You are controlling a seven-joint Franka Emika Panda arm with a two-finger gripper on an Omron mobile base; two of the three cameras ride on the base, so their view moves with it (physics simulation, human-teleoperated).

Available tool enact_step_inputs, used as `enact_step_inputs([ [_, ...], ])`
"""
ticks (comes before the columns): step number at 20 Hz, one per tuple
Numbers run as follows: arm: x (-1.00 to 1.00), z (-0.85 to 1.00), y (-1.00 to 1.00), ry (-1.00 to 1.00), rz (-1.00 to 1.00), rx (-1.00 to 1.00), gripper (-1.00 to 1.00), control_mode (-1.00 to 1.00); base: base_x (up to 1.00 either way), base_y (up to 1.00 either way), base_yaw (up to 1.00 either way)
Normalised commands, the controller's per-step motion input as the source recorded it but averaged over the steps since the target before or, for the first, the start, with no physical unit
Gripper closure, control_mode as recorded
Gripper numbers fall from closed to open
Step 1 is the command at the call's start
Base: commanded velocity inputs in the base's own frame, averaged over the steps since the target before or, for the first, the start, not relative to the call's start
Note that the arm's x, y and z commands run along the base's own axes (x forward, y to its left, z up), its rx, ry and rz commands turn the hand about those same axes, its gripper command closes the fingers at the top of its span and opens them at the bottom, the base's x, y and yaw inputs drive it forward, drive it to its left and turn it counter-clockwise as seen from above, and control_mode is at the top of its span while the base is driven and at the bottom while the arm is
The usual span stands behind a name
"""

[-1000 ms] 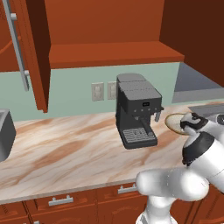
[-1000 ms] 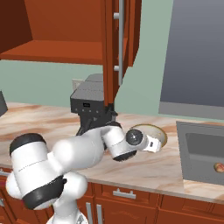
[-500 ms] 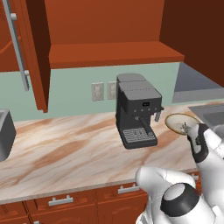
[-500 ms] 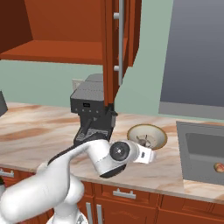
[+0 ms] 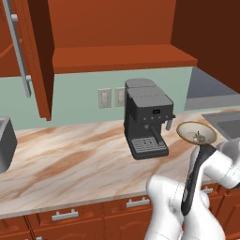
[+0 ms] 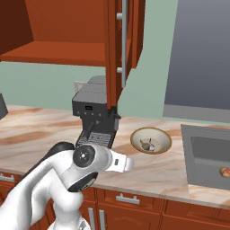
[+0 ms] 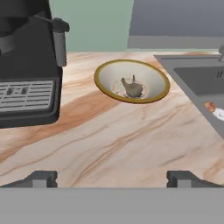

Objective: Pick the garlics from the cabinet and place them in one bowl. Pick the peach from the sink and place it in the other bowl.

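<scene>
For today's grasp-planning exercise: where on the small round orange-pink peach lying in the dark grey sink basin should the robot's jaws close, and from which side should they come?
Grip the small round orange-pink peach across its widest middle, coming straight down from above. It lies low on the floor of the dark grey sink basin, whose walls would likely block a sideways approach, and its round shape offers no better axis. The gripper is open over the marble counter.

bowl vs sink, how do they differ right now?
The bowl is round, pale with a golden rim, and stands on the counter; the sink is a dark grey rectangle set into it. The bowl holds a garlic; the sink holds the peach. Both are open-topped.
</scene>
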Motion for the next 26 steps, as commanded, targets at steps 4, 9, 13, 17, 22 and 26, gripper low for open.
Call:
enact_step_inputs([
  [4,-0.08,0.48,0.88,0.14,0.06,0.0,-1.0,-1.0,0.0,0.0,0.0],
  [9,0.0,0.49,0.71,0.14,0.04,0.01,-1.0,-1.0,0.0,0.0,0.0],
  [13,-0.1,0.41,0.65,0.14,0.02,0.03,-1.0,-1.0,0.0,0.0,0.0],
  [17,-0.15,0.23,0.54,0.08,0.0,0.06,-1.0,-1.0,0.0,0.0,0.0],
  [22,-0.05,0.08,0.19,0.06,0.01,0.02,-1.0,-1.0,0.0,0.0,0.0],
  [26,0.0,0.0,0.0,0.03,0.07,0.0,-1.0,-1.0,0.0,0.0,0.0],
])
